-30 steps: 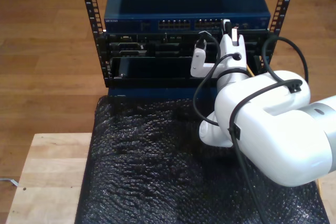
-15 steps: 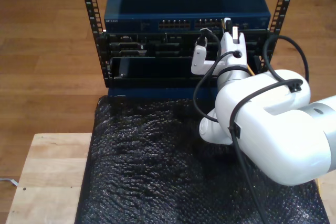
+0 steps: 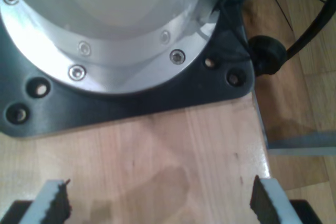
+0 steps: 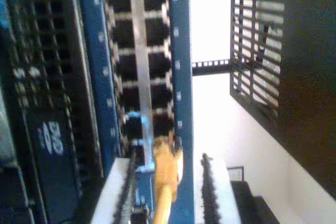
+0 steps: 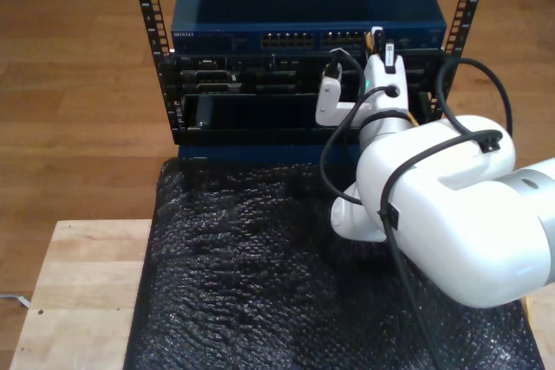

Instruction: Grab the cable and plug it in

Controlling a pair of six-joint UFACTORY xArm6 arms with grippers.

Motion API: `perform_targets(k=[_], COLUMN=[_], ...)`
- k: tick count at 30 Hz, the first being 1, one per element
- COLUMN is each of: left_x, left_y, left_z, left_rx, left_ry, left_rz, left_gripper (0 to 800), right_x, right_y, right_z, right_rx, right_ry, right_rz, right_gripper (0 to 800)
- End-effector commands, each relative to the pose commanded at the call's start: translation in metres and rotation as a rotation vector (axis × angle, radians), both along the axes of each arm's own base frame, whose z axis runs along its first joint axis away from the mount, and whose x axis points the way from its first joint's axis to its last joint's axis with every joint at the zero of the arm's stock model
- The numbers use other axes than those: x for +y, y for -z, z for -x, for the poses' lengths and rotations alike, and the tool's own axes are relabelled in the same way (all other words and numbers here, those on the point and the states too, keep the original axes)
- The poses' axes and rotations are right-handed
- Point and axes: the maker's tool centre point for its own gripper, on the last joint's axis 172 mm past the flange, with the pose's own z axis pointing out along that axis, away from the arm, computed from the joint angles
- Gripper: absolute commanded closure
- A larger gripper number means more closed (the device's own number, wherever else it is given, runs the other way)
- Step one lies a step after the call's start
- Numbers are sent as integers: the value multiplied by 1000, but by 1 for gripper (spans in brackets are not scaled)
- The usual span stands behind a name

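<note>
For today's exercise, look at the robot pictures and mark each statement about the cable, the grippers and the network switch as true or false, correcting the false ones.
1. My second gripper holds the yellow-orange cable. True.
2. The cable's plug is at the blue switch and its rows of ports. True.
3. My first gripper is clamped on a cable. False: its jaws stand open over the bare wooden table.
4. The black padded mat lies on top of the switch. False: it lies in front of the rack.
</note>
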Motion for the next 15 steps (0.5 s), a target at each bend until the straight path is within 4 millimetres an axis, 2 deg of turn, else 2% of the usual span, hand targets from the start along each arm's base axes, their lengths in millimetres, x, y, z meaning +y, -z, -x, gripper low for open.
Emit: perform_targets(k=[8,15], left_x=[0,0], left_y=[0,0], left_z=[0,0], left_rx=[0,0], left_ry=[0,0], left_rz=[0,0], left_gripper=[1,1], right_x=[7,-1], right_y=[-4,-8], right_z=[24,46], right_rx=[33,65], right_ry=[-22,-24], right_rz=[11,23], right_gripper=[391,366])
